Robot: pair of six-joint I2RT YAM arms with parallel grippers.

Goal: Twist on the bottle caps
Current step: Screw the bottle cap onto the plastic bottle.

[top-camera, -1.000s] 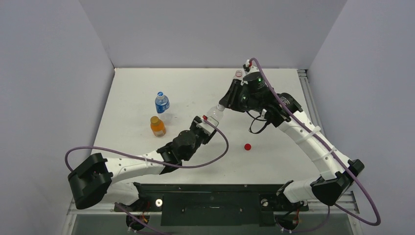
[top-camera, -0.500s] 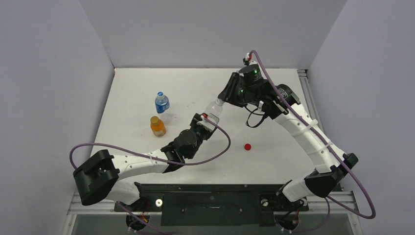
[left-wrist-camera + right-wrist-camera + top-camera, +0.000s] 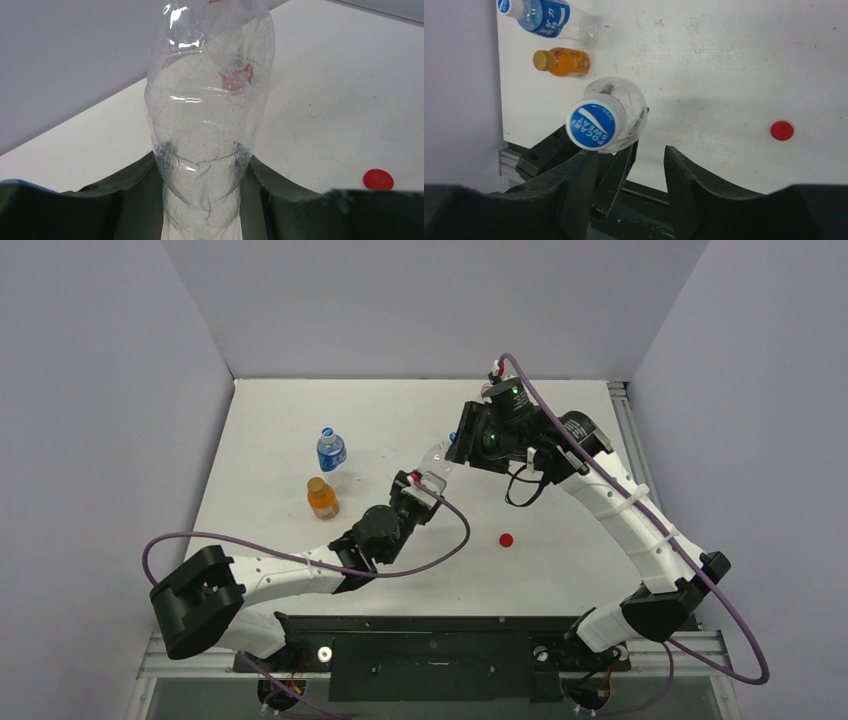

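Observation:
My left gripper is shut on the lower body of a clear bottle, which it holds tilted above the table. A blue-and-white bottle cap sits on that bottle's neck. My right gripper is open just behind the cap. Its left finger lies under the cap's edge, and nothing is between the fingers. A loose red cap lies on the table. The blue-labelled bottle and the orange bottle both wear caps.
The blue-labelled bottle and the orange bottle stand behind my left arm. Grey walls close the table's back and sides. The dark base rail runs along the near edge.
My right gripper has opened and let go of the blue-and-white cap, which stays on the clear bottle. Both arms moved only a little with the bottle.

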